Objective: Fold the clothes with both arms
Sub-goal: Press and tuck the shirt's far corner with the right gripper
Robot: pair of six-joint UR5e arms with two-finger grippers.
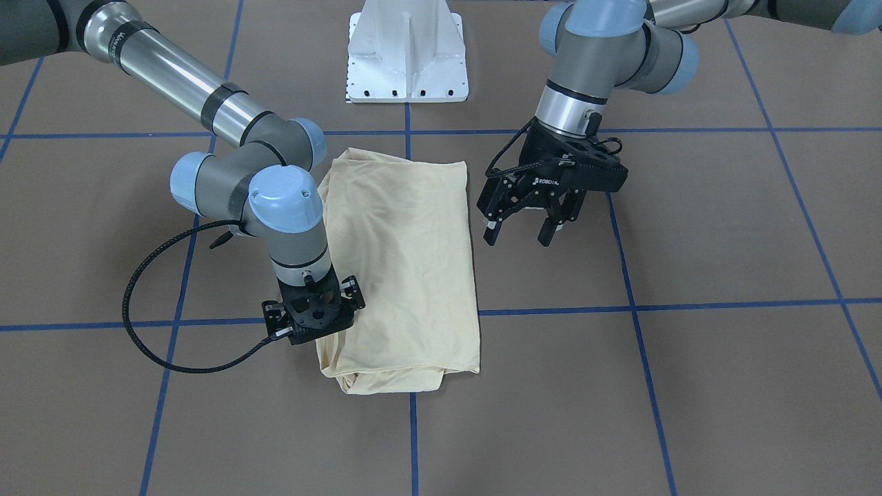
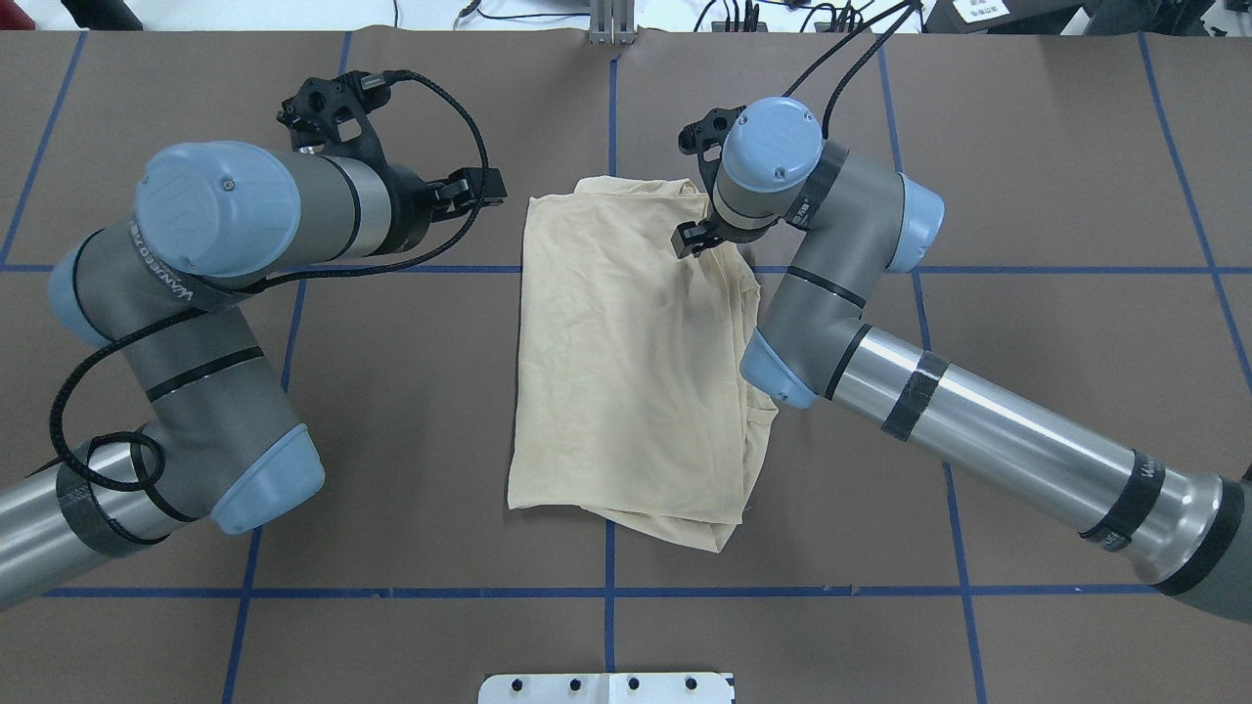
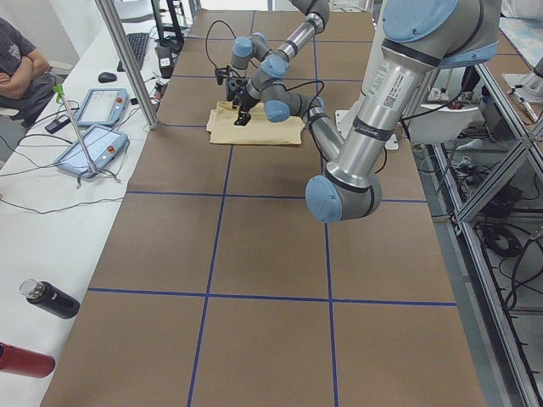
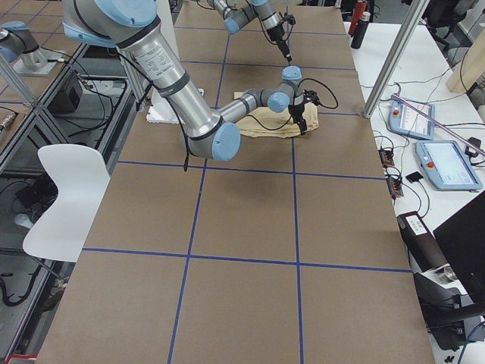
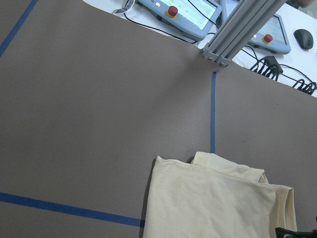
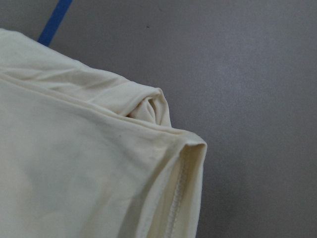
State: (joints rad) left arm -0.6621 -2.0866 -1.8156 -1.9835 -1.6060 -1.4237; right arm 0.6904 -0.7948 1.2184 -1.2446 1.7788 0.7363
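The folded cream T-shirt [image 1: 406, 262] lies flat at the middle of the table [image 1: 689, 386]. My left gripper [image 1: 518, 234] hangs spread just beside it. My right gripper [image 1: 311, 318] is down over a corner with its fingers open, so it is not gripping anything.

The cream-yellow T-shirt [image 1: 406, 262] lies folded in a long rectangle on the desk [image 1: 689, 241]. The left hand [image 1: 518, 238] hangs beside it, fingers spread, and the right hand [image 1: 315, 318] points down over its edge.

L gripper [image 1: 517, 235] open, aloft; R gripper [image 1: 313, 320] down low.

T-shirt [image 1: 406, 269] on table [image 1: 689, 386], left gripper [image 1: 518, 235] beside it, right gripper [image 1: 315, 321] over its far corner
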